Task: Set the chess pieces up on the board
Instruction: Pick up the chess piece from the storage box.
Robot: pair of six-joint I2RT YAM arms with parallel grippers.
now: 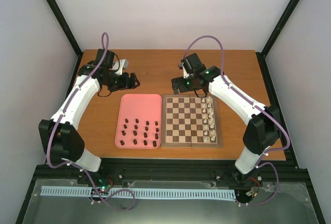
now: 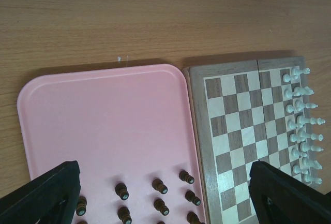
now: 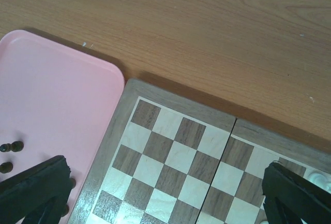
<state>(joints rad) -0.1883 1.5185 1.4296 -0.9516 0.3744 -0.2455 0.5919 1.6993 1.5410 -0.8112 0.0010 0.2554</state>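
The dark chess pieces (image 1: pixel 138 133) stand in rows on the near half of a pink tray (image 1: pixel 138 105), left of the board (image 1: pixel 182 120). No dark piece stands on the board. My left gripper (image 1: pixel 132 82) hovers open and empty beyond the tray's far edge. In the left wrist view its gripper (image 2: pixel 165 203) is above the tray (image 2: pixel 103 120), with several dark pieces (image 2: pixel 160 186) between the fingers (image 2: pixel 44 195). My right gripper (image 1: pixel 179 85) is open and empty over the board's far left corner. In the right wrist view its gripper (image 3: pixel 165 198) is above bare squares of the board (image 3: pixel 176 157).
Cream-white pieces (image 1: pixel 209 120) fill the board's two right columns and show in the left wrist view (image 2: pixel 300 120). Bare wooden table (image 1: pixel 155 74) lies beyond the tray and board. Black frame posts and white walls enclose the table.
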